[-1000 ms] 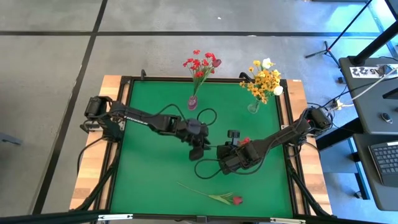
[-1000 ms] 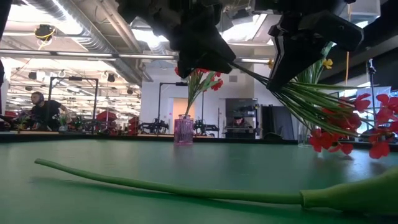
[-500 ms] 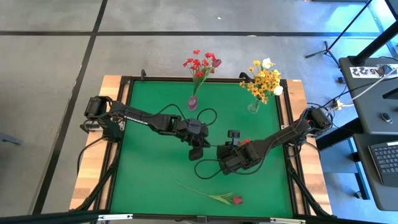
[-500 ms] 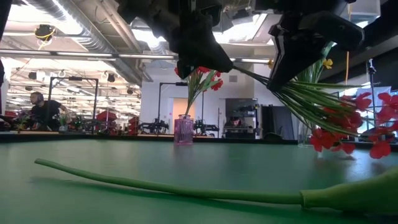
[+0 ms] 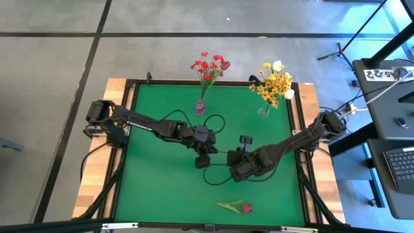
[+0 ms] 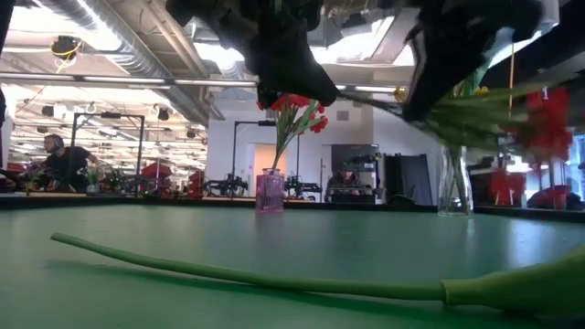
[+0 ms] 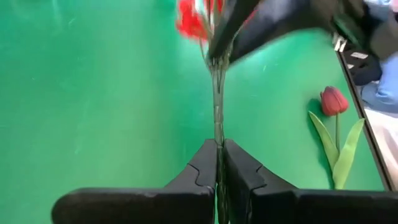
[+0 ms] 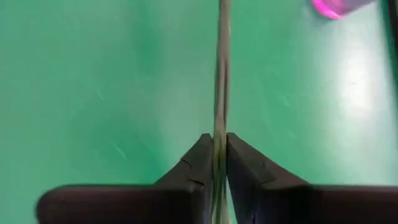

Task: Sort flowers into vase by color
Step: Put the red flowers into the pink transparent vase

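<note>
two hands (image 5: pixel 206 155) (image 5: pixel 238 160) mid-mat, edges far

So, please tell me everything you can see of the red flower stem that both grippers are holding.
The red flower stem is a bundle of thin green stalks that looks plastic, ending in red blossoms, blurred here. It is held above the green table, roughly level, touching only the grippers. The left gripper is shut on one end. The right gripper is closed around it nearer the blossoms.
</note>
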Tool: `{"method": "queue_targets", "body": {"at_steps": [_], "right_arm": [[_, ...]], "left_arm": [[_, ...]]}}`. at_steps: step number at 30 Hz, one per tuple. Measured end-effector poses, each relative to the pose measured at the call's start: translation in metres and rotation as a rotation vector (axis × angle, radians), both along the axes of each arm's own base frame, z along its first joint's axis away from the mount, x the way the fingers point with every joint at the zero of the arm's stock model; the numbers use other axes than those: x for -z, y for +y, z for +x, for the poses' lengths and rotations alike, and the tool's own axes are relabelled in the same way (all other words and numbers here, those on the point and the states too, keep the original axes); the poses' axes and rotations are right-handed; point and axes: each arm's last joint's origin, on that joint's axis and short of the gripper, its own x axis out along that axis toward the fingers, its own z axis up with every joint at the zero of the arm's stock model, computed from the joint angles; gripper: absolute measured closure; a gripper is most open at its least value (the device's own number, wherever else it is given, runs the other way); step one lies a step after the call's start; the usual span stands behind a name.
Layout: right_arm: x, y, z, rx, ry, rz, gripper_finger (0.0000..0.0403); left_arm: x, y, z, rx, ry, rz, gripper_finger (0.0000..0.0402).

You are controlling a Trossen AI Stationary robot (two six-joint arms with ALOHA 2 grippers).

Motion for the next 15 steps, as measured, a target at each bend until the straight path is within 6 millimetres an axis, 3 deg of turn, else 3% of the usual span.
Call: {"method": "queue_targets", "body": {"at_steps": [3,10,15], "right_arm": [[-0.013,0.005,-0.008,-0.011,0.051,-0.037,0.0335],[-0.055,0.024,-0.019,-0.002,-0.072,-0.165,0.0274],[-0.084,0.04,-0.048,-0.006,-0.244,-0.252,0.0257]], "left_arm": [[-0.006,-0.001,-0.006,-0.012,0.01,0.015,0.0398],[-0.017,-0.003,-0.016,-0.09,0.015,0.103,0.0398],[-0.047,-0.007,-0.034,-0.138,-0.061,0.165,0.0398]]}}
